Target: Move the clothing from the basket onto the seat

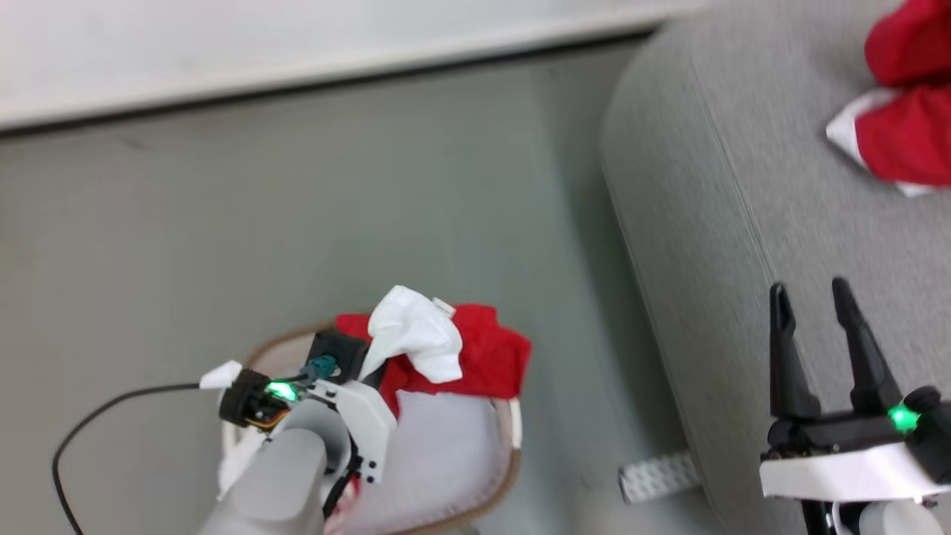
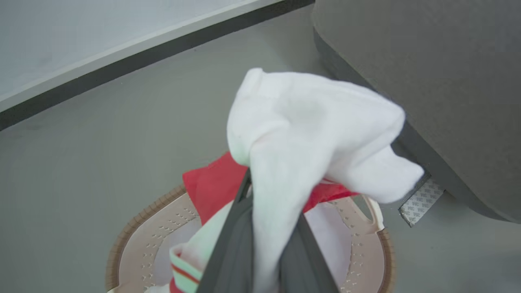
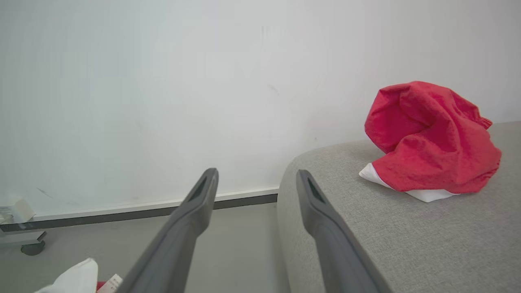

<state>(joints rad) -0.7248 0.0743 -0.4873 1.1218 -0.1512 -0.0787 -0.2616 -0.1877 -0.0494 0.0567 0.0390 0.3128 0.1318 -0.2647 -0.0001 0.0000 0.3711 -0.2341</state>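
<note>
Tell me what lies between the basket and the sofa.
Bare grey floor lies between the basket and the sofa, plus a small pale patterned strip sticking out at the sofa's base. The head view shows it.

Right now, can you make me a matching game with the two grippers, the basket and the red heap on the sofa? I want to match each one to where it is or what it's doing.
Things:
1. left gripper
2. right gripper
3. basket
4. red heap

Places and states:
a. stands on the floor beside the seat
b. open and empty
c. lies on the seat
d. shut on a red and white garment, above the basket

Right pairs: 1-d, 2-b, 3-a, 4-c.
</note>
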